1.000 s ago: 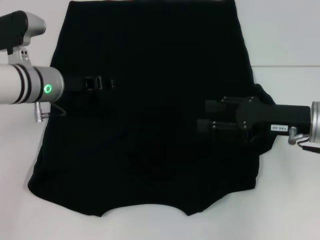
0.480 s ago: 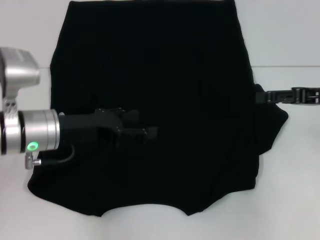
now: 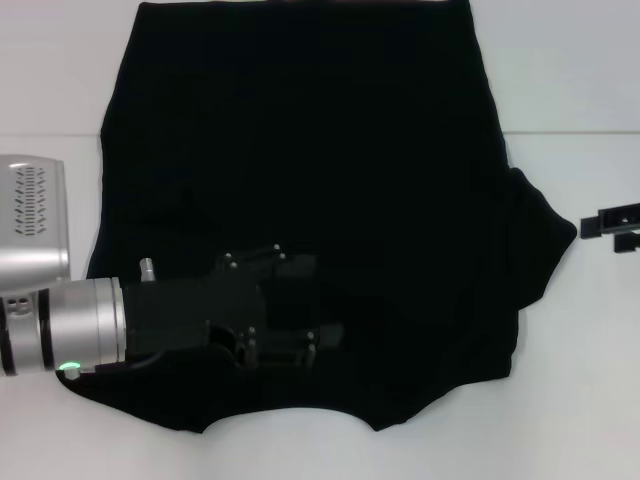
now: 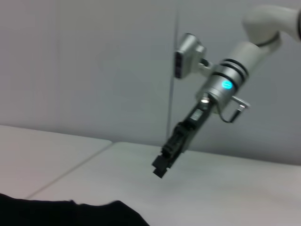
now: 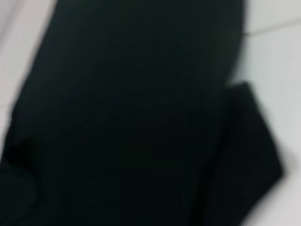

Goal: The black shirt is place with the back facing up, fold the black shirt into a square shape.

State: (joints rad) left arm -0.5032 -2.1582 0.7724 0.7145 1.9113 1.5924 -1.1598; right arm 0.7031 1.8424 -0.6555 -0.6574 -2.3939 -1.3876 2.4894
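Observation:
The black shirt (image 3: 320, 170) lies flat on the white table (image 3: 580, 90), plain side up, with its collar edge toward me and its hem at the far side. One sleeve (image 3: 545, 245) sticks out on the right. My left gripper (image 3: 300, 340) is well above the shirt's near left part, black against black cloth. My right gripper (image 3: 620, 225) is at the far right edge of the head view, off the shirt, and also shows raised above the table in the left wrist view (image 4: 162, 167). The right wrist view shows the shirt (image 5: 127, 117) and that sleeve (image 5: 254, 150).
The white table has a seam line (image 3: 570, 133) across it on the right. A grey wall (image 4: 94, 66) stands behind the table in the left wrist view. Bare table surrounds the shirt on both sides and along the near edge (image 3: 450, 455).
My left gripper has moved from the shirt's far left side toward me and inward over its near part. My right gripper has drawn back off the shirt to the right edge.

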